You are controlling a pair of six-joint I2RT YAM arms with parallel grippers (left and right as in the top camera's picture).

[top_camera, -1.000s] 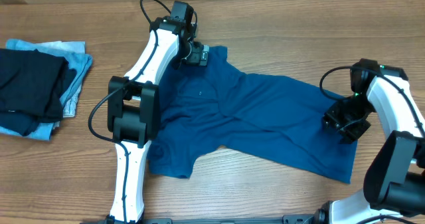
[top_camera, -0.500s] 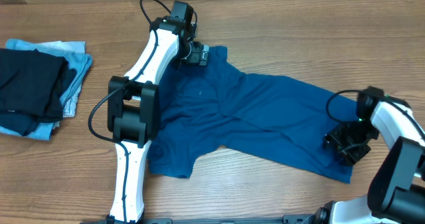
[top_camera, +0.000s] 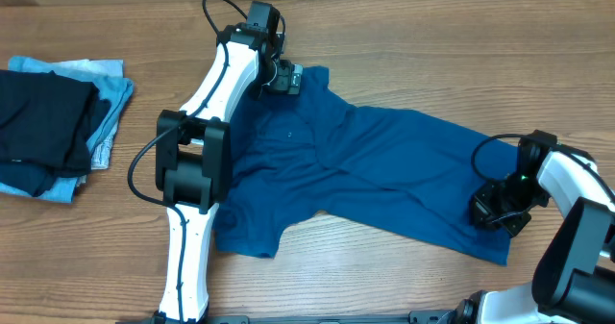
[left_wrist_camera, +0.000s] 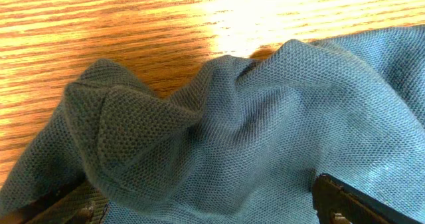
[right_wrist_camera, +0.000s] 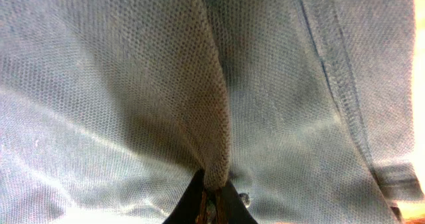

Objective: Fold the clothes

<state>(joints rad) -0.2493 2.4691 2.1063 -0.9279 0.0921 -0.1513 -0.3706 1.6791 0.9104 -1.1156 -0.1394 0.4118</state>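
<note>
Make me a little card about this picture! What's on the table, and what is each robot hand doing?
table: wooden table
shirt: deep-blue shirt, spread out and wrinkly, not folded yet
left gripper: left gripper open, down at the shirt's far corner
right gripper: right gripper shut, pinching a ridge of the shirt near its right end
side pile: folded black garment lying on a light-blue garment, at the table's left edge

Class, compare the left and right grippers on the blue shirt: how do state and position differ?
The left gripper stands wide open over bunched fabric; the right gripper is shut, pinching a ridge of the blue shirt. The left gripper sits at the shirt's far corner; the right gripper at its hem end. Both sit on the same shirt.
</note>
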